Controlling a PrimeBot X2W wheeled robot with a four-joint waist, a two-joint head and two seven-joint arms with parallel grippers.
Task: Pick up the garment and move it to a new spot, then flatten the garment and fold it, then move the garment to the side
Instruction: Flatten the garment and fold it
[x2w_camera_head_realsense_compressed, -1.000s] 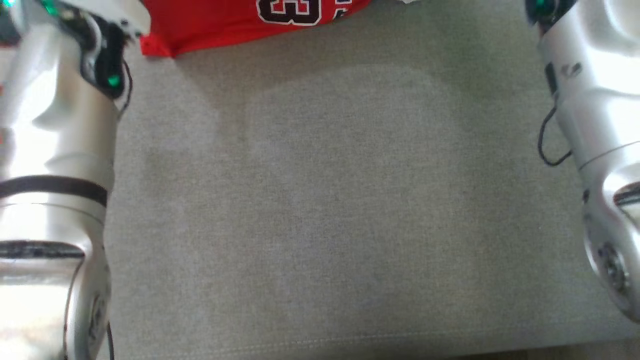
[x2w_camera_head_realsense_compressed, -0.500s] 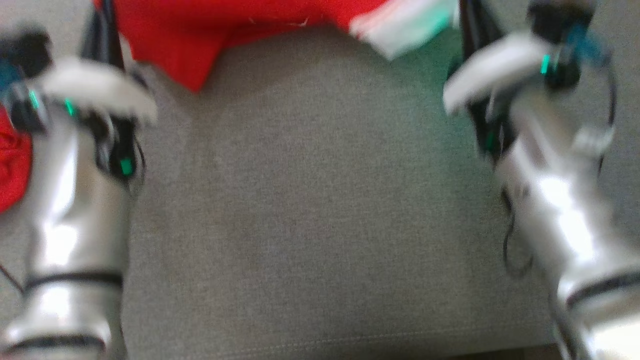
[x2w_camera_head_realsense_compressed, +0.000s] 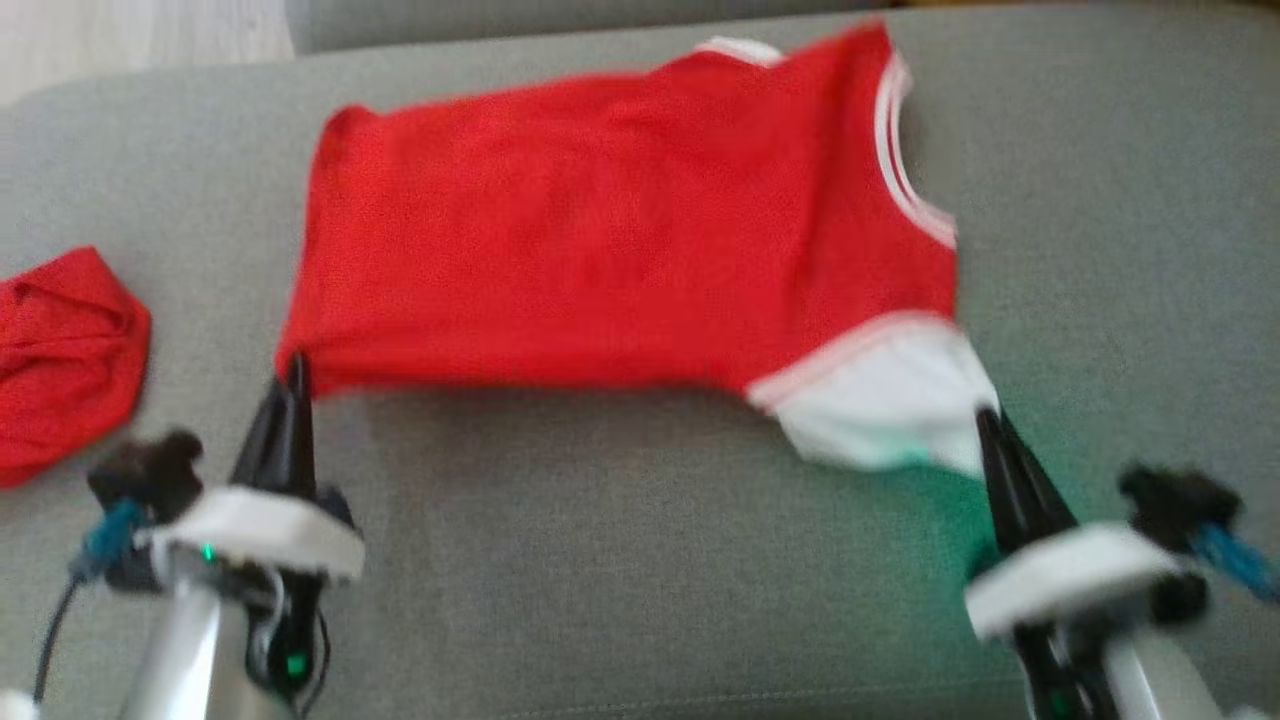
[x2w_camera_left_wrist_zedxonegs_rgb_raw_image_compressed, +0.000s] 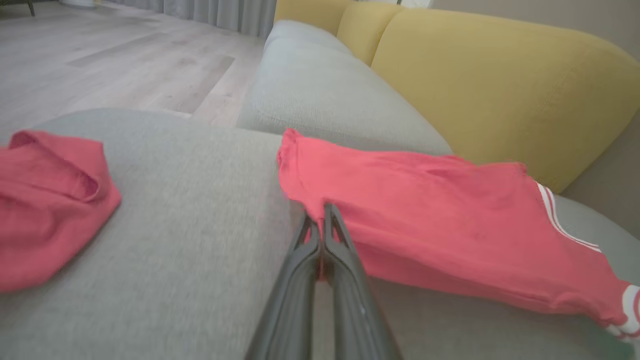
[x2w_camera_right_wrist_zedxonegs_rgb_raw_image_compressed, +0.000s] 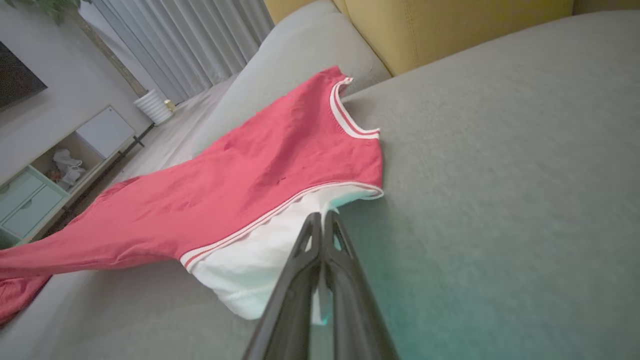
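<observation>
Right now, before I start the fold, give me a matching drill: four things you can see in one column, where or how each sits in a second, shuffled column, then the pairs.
Column one:
1. left claw
2. right claw
3. red bundle
4. yellow backrest

Column two:
A. shut on the white sleeve corner of the jersey
B. lying on the grey cushion, apart from the jersey, on the robot's left
C. shut on a plain red corner of the jersey
D. rising beyond the grey cushion

Pairs: 1-C, 2-A, 3-B, 4-D
</observation>
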